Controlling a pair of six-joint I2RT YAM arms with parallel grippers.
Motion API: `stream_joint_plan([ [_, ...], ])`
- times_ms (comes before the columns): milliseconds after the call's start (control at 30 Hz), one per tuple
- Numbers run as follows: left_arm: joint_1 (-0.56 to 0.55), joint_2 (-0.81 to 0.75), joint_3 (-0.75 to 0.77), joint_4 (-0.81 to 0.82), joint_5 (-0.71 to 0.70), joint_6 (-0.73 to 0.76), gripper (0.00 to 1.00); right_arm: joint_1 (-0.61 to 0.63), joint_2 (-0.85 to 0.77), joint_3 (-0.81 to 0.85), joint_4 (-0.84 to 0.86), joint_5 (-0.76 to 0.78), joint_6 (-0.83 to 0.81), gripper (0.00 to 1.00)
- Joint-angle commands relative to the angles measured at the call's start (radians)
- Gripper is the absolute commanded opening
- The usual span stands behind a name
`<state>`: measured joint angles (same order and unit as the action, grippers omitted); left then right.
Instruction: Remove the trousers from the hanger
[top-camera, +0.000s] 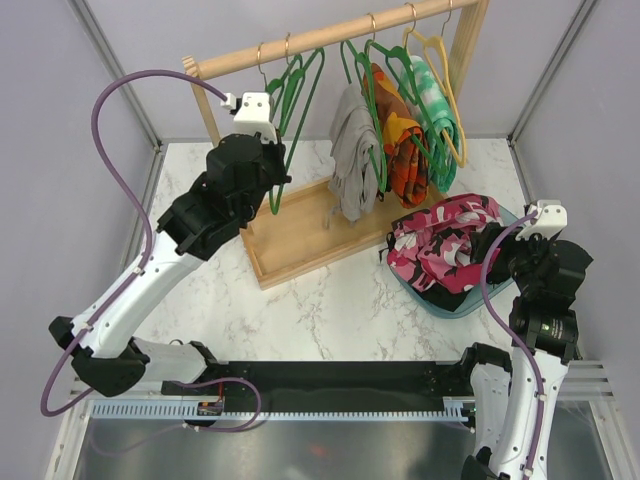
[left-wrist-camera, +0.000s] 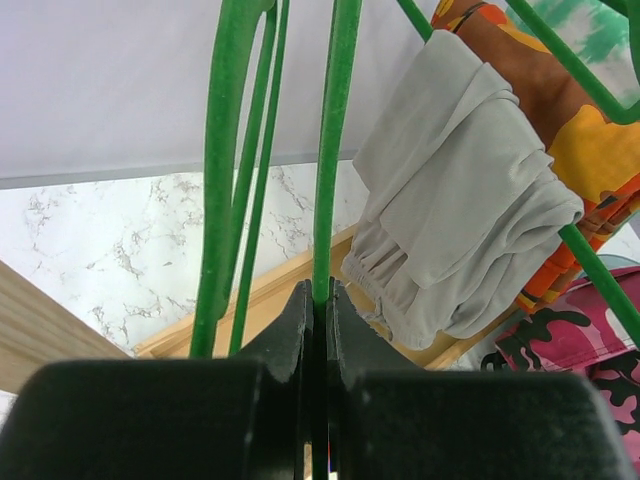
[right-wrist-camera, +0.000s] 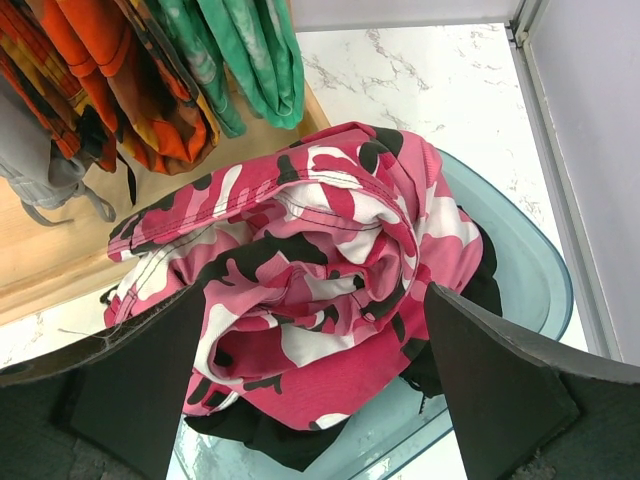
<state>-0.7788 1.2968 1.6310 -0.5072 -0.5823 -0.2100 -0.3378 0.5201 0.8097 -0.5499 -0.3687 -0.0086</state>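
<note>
1. Top external: grey trousers hang on the wooden rack; camouflage trousers lie in a basin on the surface.
2. Left wrist: left end effector pinches a green hanger (grey trousers just beside).
3. Right wrist: right end effector spread wide over the camouflage trousers (black trousers beneath).

Bright, even overhead light; soft shadows; wrist views blurred up close.

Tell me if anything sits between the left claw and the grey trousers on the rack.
Yes: empty green wire hangers hang between the left claw and the grey fabric trousers; the claw is shut on one.
</note>
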Motion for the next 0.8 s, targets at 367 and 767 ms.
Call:
stream_joint_plan([
  [367,0.019,-0.093,-0.083,0.013,-0.007,-0.071,0.03,-0.003,-0.015,0.008,0.018,-0.019,-0.005,0.98],
  [767,0.021,-0.137,-0.108,0.009,0.061,-0.112,0.41,-0.003,-0.028,0.017,0.013,-0.024,-0.008,0.98],
])
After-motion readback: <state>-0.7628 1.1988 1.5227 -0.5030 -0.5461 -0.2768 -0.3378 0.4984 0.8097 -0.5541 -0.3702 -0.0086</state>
